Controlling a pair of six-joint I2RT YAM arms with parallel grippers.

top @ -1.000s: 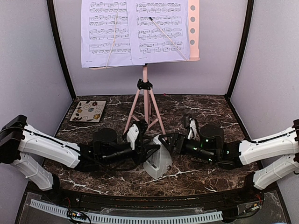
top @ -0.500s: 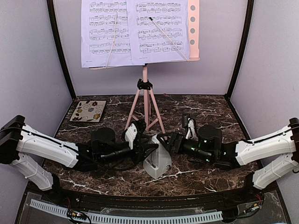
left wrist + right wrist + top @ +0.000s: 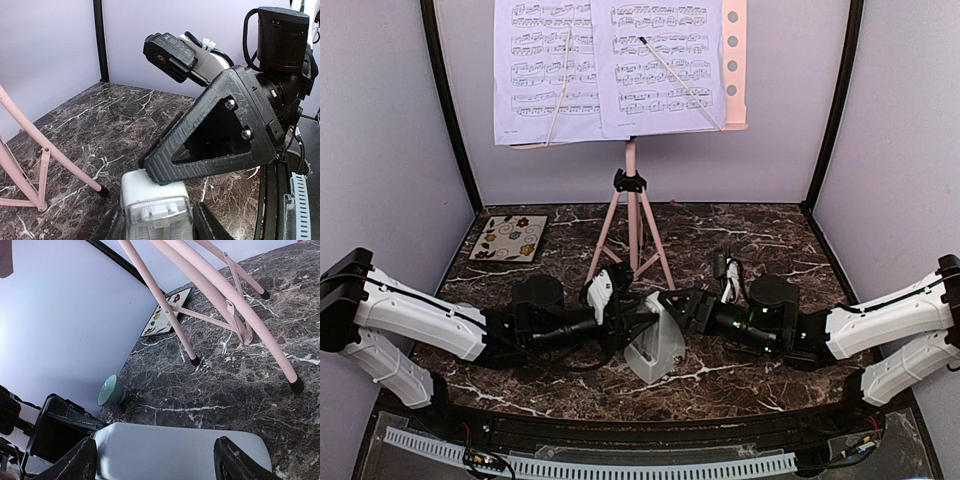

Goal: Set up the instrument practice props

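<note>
The white-grey metronome (image 3: 657,350) stands on the marble between both arms. My left gripper (image 3: 637,330) is shut on it; in the left wrist view its clear-fronted body (image 3: 155,202) fills the gap between my fingers (image 3: 112,226). My right gripper (image 3: 671,306) meets it from the other side. In the right wrist view its pale side (image 3: 175,450) spans the jaws, with both fingers (image 3: 82,460) against it. The pink music stand (image 3: 632,215) stands behind, with two sheet-music pages (image 3: 542,70) (image 3: 655,65) on its desk.
A floral coaster (image 3: 509,238) lies at the back left. A pale green bowl (image 3: 111,391) sits by the left wall, hidden under my left arm in the top view. The stand's tripod legs (image 3: 220,295) spread just behind the grippers. Walls enclose three sides.
My right gripper's jaws have narrowed onto the metronome. The left gripper has kept its hold, shifting only slightly.
</note>
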